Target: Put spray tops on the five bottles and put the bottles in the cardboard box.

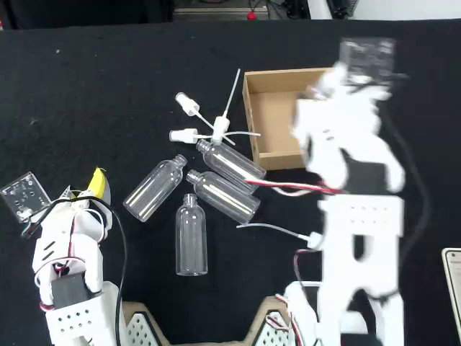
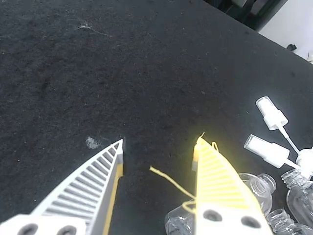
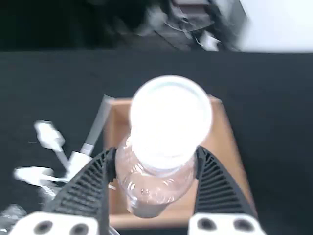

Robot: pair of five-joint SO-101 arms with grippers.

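Four clear capless bottles lie mid-table, among them one [image 1: 153,189] at the left, one [image 1: 191,234] nearest the arms and one [image 1: 232,162] by the box. Loose white spray tops [image 1: 189,104] [image 1: 184,135] lie just beyond them, and another with a long tube [image 1: 311,239] lies near the right arm's base. My right gripper [image 3: 154,154] is shut on a fifth clear bottle [image 3: 168,117], held over the cardboard box [image 3: 230,147] with its round end facing the camera. My left gripper [image 2: 159,147] hangs open over bare black table, left of the bottles [image 2: 259,183].
The cardboard box [image 1: 270,79] stands open at the back right, with the right arm [image 1: 338,137] above it. Red and white cables trail from the right arm toward the bottles. The table's edge and dark clutter lie beyond the box. A white object [image 1: 452,270] sits at the right edge.
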